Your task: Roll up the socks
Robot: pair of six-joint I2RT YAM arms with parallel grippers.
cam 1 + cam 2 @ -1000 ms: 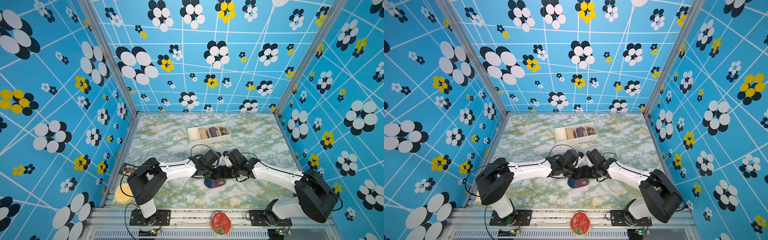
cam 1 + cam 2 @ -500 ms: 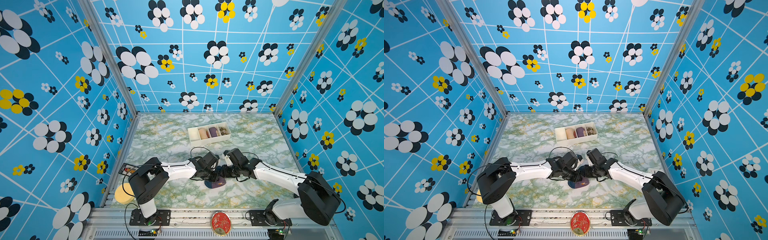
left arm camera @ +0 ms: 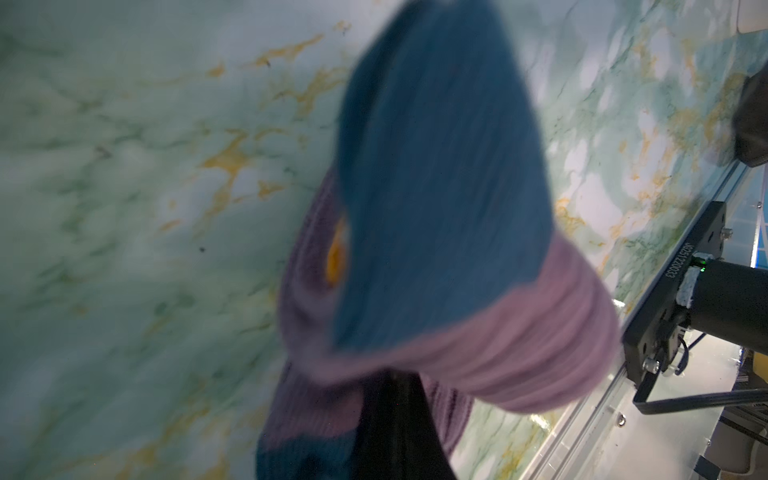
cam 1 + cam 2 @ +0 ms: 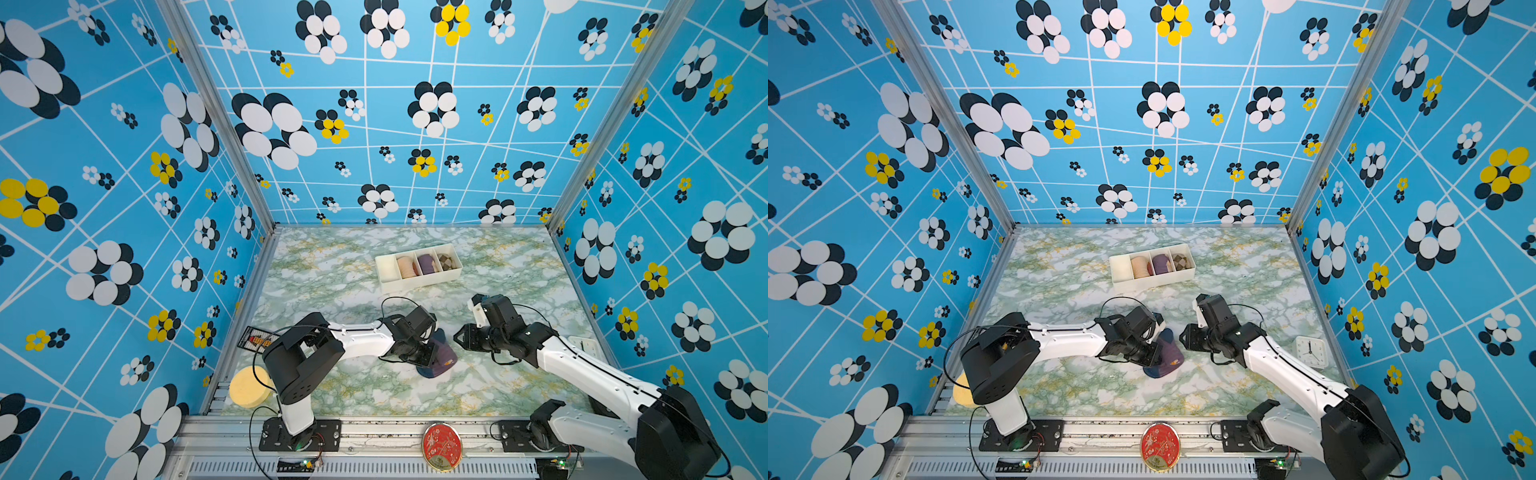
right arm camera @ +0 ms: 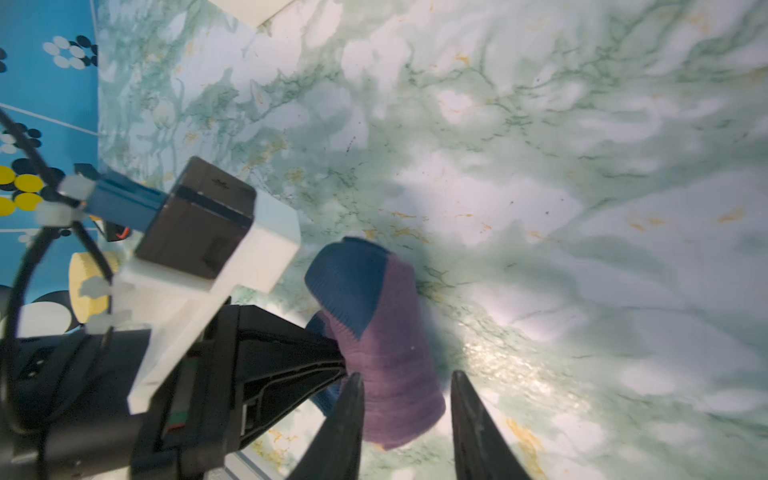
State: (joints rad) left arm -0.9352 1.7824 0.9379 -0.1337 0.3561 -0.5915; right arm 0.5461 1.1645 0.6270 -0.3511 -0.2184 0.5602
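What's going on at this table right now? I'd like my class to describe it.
Two robot arms are rolling socks. The left gripper is shut on the purple-and-teal socks, a partly rolled bundle on the marble table. The right gripper is open beside the bundle and holds nothing. At the back, a white tray holds three sock rolls, with one compartment empty.
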